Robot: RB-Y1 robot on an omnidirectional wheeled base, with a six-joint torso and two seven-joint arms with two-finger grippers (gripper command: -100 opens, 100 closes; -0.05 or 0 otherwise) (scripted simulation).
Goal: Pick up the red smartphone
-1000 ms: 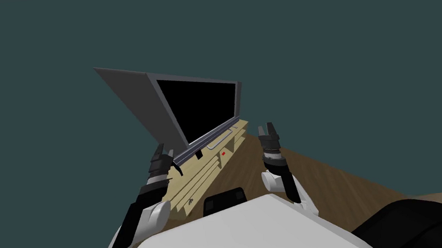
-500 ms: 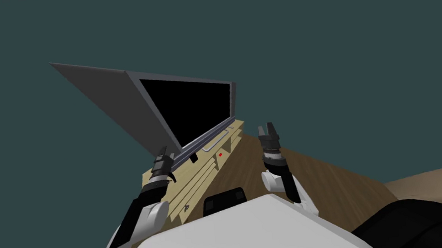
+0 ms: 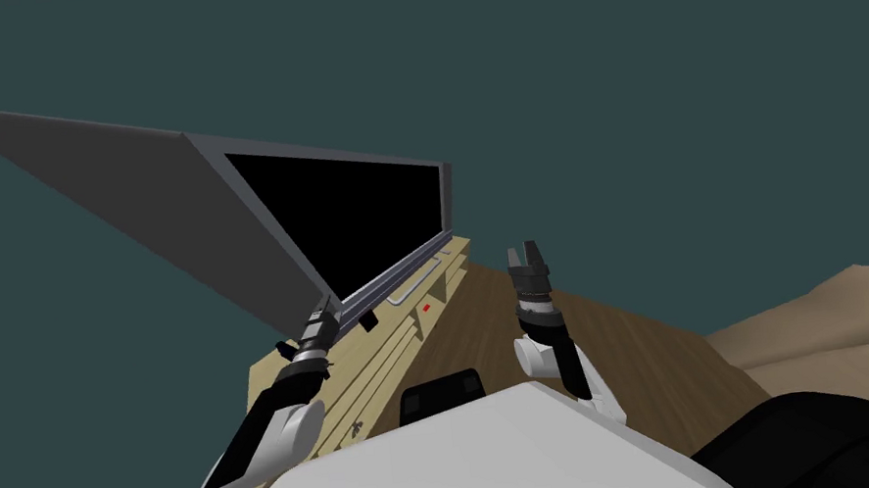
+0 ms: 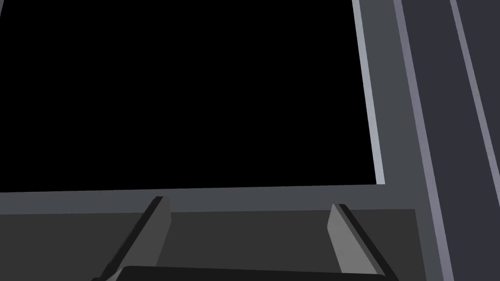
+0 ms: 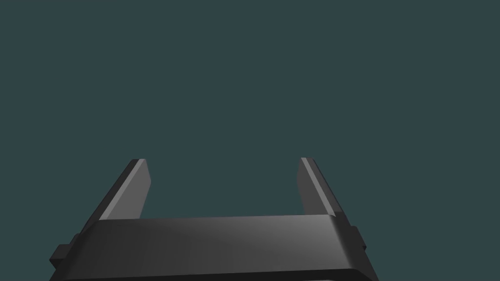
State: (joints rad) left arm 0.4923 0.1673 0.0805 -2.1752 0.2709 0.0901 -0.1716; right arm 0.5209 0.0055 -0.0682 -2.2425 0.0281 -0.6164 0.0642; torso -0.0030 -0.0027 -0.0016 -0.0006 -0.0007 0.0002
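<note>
left gripper (image 4: 249,201) — fingers apart | one television (image 3: 351,214) | one red smartphone (image 3: 426,308)

The right arm's jaws stand spread well apart, two grey blades (image 5: 133,190) rising from a dark box (image 5: 215,244).

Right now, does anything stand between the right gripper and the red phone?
Nothing visible does. The phone lies bare on the stand before the TV, and the open right gripper hangs beside the stand's end, with only free space toward the phone.
</note>
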